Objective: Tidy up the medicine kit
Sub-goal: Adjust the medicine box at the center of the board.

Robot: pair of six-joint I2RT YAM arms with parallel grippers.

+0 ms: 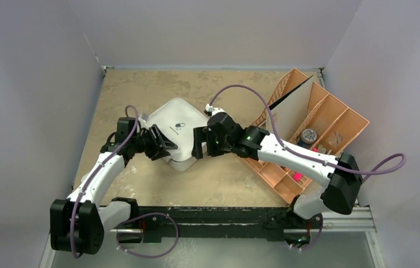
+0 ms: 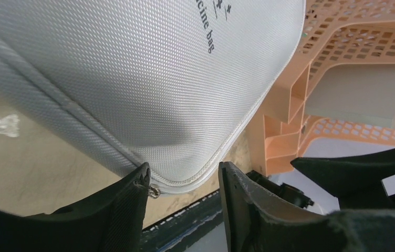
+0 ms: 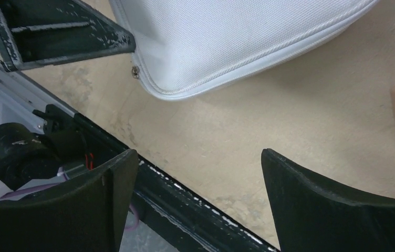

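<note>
The medicine kit (image 1: 175,125) lies zipped closed on the tan table, pale grey-white with a small pill logo on its lid. My left gripper (image 1: 160,146) is at the kit's near-left edge. In the left wrist view the left gripper (image 2: 183,170) stands open with the kit's (image 2: 148,79) rounded corner just beyond its tips. A small metal zipper pull (image 2: 154,192) hangs by the left finger, and nothing is pinched. My right gripper (image 1: 199,146) hovers at the kit's near-right side. It (image 3: 198,157) is wide open over bare table, short of the kit (image 3: 237,37).
An orange compartmented tray (image 1: 358,120) stands at the right, holding a round tin and small items, with a white divider board leaning in it. The black rail (image 1: 224,215) marks the table's near edge. The two grippers are close together at the kit's near corner.
</note>
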